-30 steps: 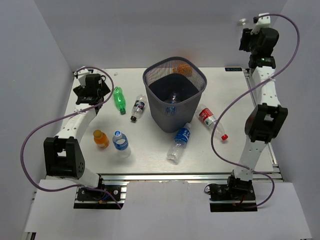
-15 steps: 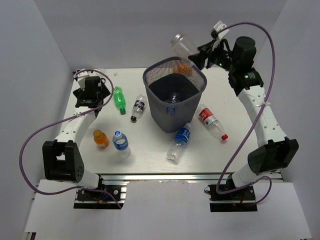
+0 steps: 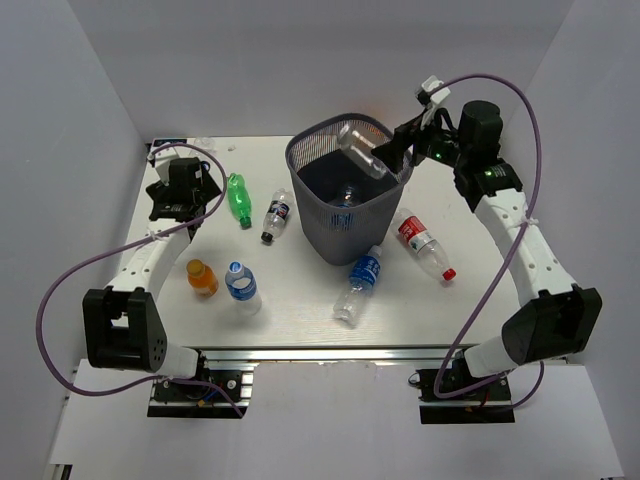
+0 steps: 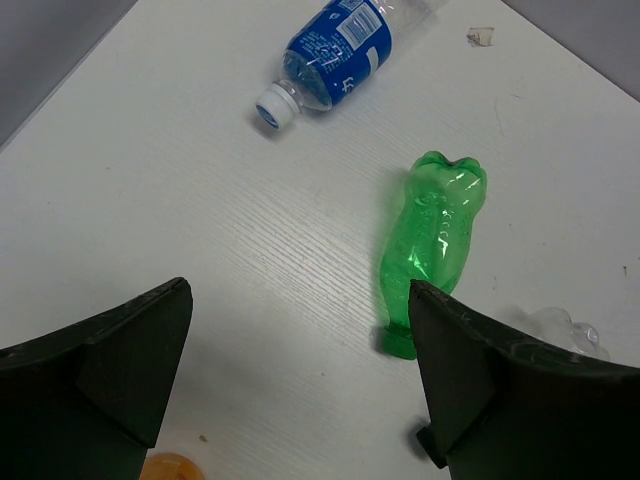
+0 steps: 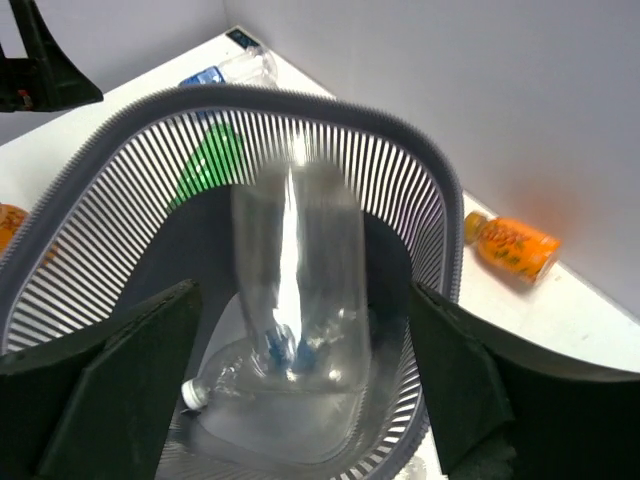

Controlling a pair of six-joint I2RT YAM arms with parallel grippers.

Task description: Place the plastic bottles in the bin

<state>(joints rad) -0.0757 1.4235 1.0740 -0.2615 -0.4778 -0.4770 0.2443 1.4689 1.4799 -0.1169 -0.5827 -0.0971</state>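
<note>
Clear bottle [image 5: 295,260] at bin [image 5: 442,200] mouth motion-blurred, label unreadable; orange bottle [image 4: 172,467] cut by bottom edge; blue-label bottle [image 4: 335,50] cut by top edge

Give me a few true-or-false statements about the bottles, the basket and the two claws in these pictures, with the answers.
1. The green bottle lies on the table, outside the bin. True.
2. A clear bottle is at the bin's mouth, just in front of the right gripper. True.
3. The right gripper is clamped on the red-labelled bottle. False: its jaws stand open, and that bottle lies on the table right of the bin.
4. The left gripper holds the orange bottle. False: it is open and empty; the orange bottle is on the table.
</note>
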